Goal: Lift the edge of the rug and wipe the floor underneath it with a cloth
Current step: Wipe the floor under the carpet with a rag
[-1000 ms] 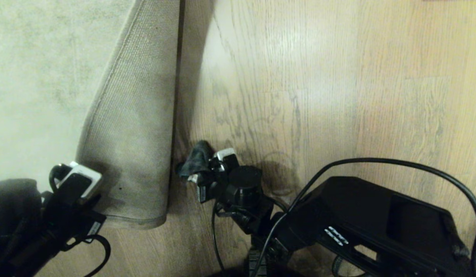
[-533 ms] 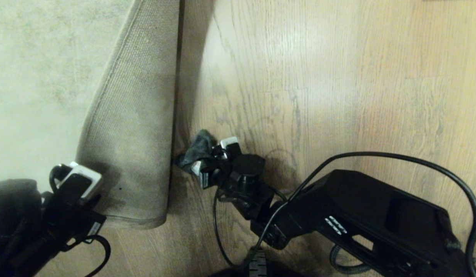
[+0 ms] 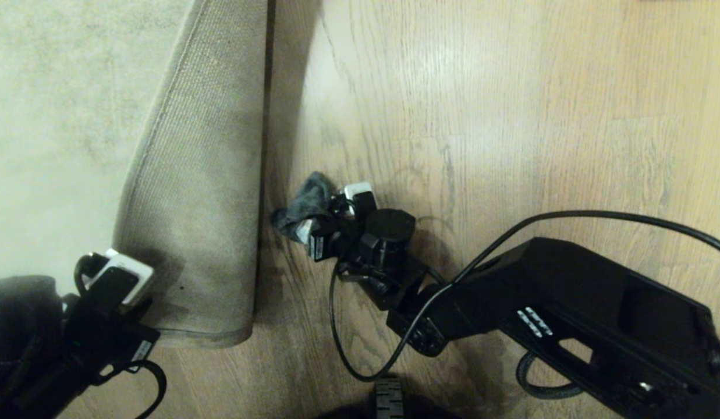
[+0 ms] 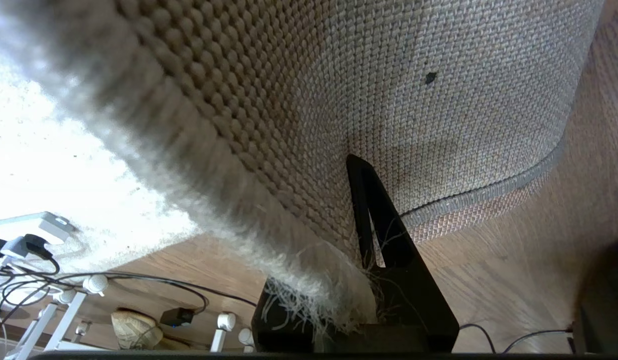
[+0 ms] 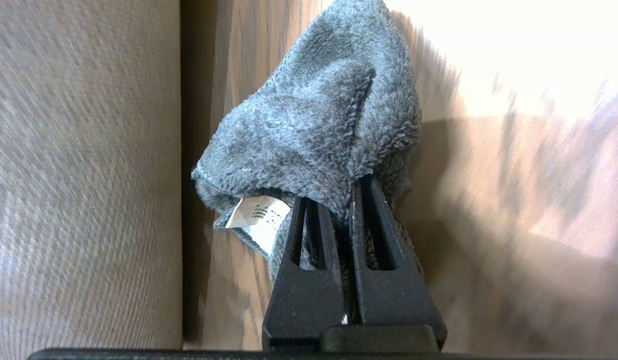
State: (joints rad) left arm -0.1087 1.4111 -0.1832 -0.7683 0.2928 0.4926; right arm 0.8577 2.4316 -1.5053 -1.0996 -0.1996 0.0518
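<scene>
since a second earlier our right pincer (image 3: 313, 224), pinching the cloth (image 3: 304, 203), slid forward along the floor (image 3: 482, 116); we should have kept it pressed flat beside the rug edge (image 3: 263, 145) our left pincer (image 3: 118, 273) clamped.

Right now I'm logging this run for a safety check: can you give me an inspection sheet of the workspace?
Surface: wood floor, bare beside the rug.
Job's things: rug edge folded back, backing up; cloth on floor by the fold.
Clutter: nothing seen.
Grippers: left claw shut on rug edge; right claw shut on cloth.
Cables: black cable looping over right arm.
Surroundings: white stand and wires beyond rug.
</scene>
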